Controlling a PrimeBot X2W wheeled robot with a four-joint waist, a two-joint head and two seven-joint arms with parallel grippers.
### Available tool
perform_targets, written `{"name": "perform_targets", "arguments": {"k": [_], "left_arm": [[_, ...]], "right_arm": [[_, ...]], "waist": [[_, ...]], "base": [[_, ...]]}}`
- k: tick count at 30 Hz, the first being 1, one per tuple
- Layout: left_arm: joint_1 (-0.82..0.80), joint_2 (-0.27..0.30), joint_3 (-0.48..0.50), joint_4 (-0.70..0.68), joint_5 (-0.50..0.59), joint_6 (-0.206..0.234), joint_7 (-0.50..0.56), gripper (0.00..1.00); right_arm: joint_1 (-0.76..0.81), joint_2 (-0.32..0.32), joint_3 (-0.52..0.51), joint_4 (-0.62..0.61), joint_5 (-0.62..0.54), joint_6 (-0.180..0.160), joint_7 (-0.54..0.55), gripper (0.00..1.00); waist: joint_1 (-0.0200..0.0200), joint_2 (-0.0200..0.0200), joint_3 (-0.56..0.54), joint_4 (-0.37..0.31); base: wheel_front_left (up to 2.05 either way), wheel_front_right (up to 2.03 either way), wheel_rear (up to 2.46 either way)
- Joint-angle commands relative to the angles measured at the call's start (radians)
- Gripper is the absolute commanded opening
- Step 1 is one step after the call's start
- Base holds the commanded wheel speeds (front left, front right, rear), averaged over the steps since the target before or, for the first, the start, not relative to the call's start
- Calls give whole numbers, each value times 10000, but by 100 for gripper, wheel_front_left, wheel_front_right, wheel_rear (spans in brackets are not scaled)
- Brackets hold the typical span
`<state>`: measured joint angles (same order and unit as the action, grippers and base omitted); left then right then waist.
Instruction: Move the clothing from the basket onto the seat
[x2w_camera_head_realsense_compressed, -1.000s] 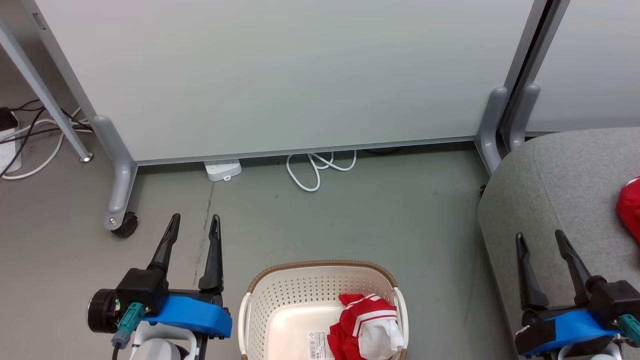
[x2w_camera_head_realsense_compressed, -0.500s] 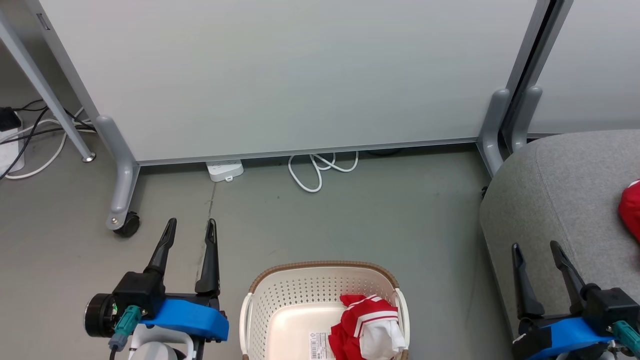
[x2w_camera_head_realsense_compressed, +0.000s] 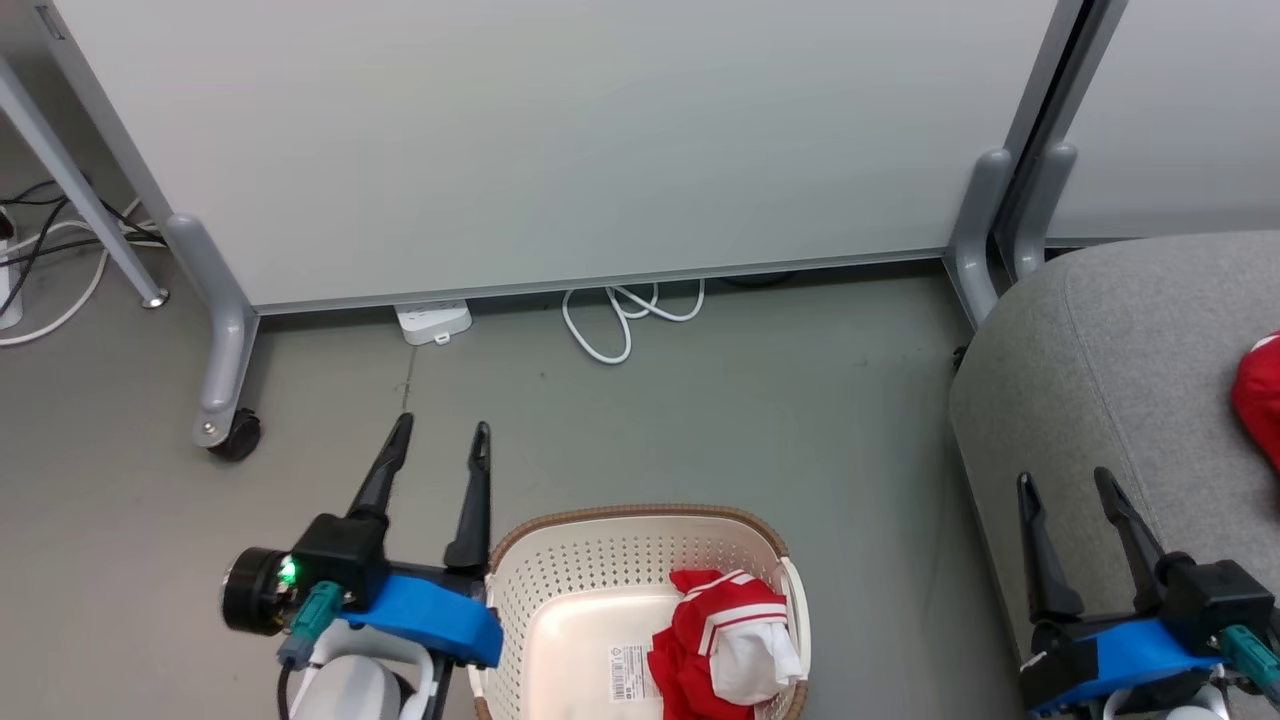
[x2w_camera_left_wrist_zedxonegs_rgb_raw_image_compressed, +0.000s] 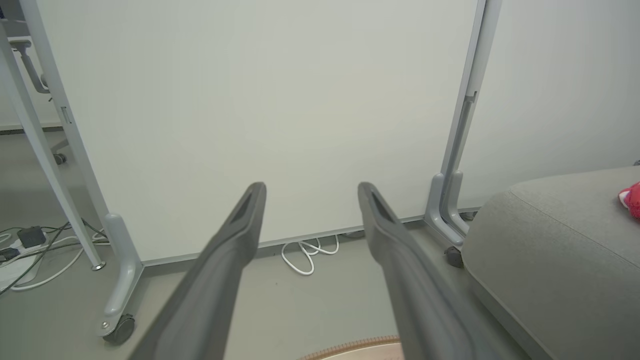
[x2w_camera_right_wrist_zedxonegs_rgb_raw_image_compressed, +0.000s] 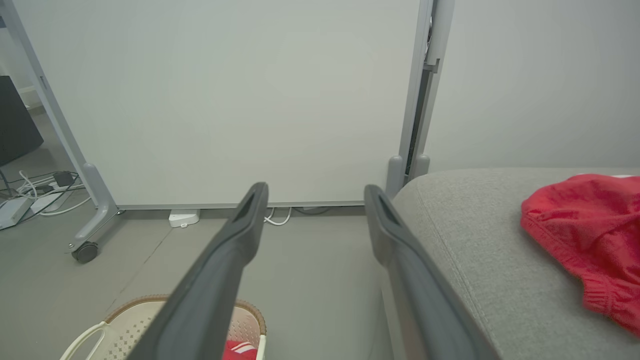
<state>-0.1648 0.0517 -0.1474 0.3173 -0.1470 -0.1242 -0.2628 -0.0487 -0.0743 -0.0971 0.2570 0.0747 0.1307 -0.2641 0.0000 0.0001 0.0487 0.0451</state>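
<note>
L end effector (x2w_camera_head_realsense_compressed: 443, 423), R end effector (x2w_camera_head_realsense_compressed: 1062, 477) open wide, empty. Head: clothing (x2w_camera_head_realsense_compressed: 720, 625) in basket (x2w_camera_head_realsense_compressed: 620, 515). R wrist: garment (x2w_camera_right_wrist_zedxonegs_rgb_raw_image_compressed: 590, 220) on seat (x2w_camera_right_wrist_zedxonegs_rgb_raw_image_compressed: 475, 260).

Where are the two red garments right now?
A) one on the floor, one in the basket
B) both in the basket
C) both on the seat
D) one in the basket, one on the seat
D: a red-and-white garment lies inside the basket, and the other red garment lies on the grey seat.
</note>
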Motion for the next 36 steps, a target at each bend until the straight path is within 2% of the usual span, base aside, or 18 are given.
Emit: {"name": "perform_targets", "arguments": {"k": [1, 6, 7, 18, 36], "left_arm": [[-260, -20, -196, 98, 131, -80, -30, 100], [-1082, 81, -1397, 695, 122, -88, -30, 100], [-1502, 213, -1906, 972, 30, -63, -30, 100], [-3799, 1023, -4722, 2989, -645, -65, -30, 100], [-6525, 1917, -8905, 6179, -2071, -65, -31, 100]], "right_arm": [[-265, -65, 11, -48, 8, 1, -5, 100], [-666, -148, 117, -138, 2, 1, -5, 100], [-877, -144, 164, -216, 9, 1, -5, 100], [-2232, -118, 460, -522, 45, 1, -5, 100], [-3730, -10, 577, -1136, -66, 1, -5, 100]], "waist": [[0, -1, 181, -166], [0, -1, 770, -618], [0, -1, 1113, -809], [0, -1, 3263, -1840], [0, -1, 6337, -2697]], "base": [[0, 0, 0], [0, 0, 0], [0, 0, 0], [0, 0, 0], [0, 0, 0]]}}
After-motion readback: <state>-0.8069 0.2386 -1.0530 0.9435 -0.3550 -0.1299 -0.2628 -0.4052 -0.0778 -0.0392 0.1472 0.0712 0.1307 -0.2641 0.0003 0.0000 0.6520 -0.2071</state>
